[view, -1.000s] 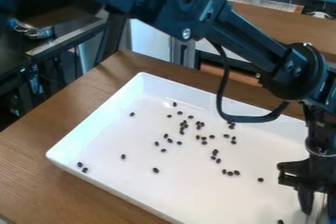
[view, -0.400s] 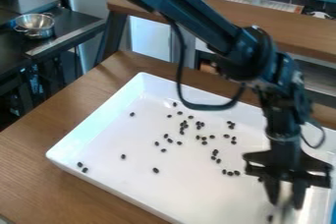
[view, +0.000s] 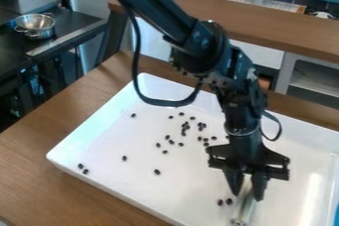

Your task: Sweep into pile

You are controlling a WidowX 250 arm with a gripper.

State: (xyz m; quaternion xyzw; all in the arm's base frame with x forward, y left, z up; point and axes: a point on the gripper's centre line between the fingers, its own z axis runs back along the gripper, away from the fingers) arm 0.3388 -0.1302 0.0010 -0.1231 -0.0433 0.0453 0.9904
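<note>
Dozens of dark beans (view: 157,172) are spread over the floor of a white tray (view: 109,136), no single pile formed. Each is seen as a small, near-black oval, smooth in outline, shown in strong contrast against the white. Sizes are closely matched; finer surface detail can't be made out. The main cluster is found mid-tray, from behind the gripper (view: 246,193) out toward the left of the view: some beans are bunched touching or almost touching, others are set apart with white between. Strays are scattered farther left: one toward the back, two single ones nearer the front, and a pair close together by the left front corner. Two more are placed side by side at the front, just left of a slim pale tool (view: 244,209). That tool is gripped between the claw's fingers, tilted, its lower end pointed down at the tray floor. The claw is held low over the front of the tray, fingers pointed down. The tray is supported by a brown wooden table (view: 33,155).
</note>
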